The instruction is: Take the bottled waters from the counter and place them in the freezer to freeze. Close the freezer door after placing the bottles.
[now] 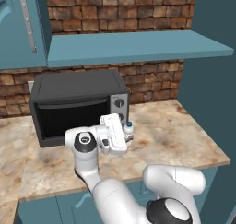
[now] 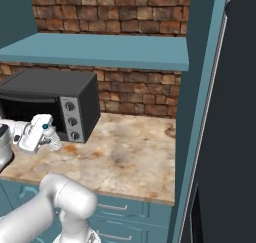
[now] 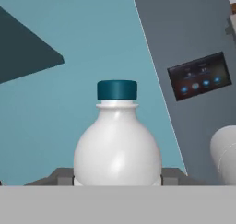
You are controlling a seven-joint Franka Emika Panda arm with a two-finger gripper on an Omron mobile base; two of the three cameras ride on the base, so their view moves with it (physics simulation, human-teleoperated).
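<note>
My gripper is shut on the clear-whitish bottle, which has a dark teal cap. It holds the bottle just above the marbled counter, in front of the toaster oven's knobs. Beyond the bottle, the hand view shows the slate-blue freezer door with its small black control panel. The freezer stands dark at the counter's right end. The translucent blue bottle is out of view.
A black toaster oven stands at the back left of the counter. A teal shelf hangs over it against the brick wall. A tall teal side panel separates the counter from the freezer.
</note>
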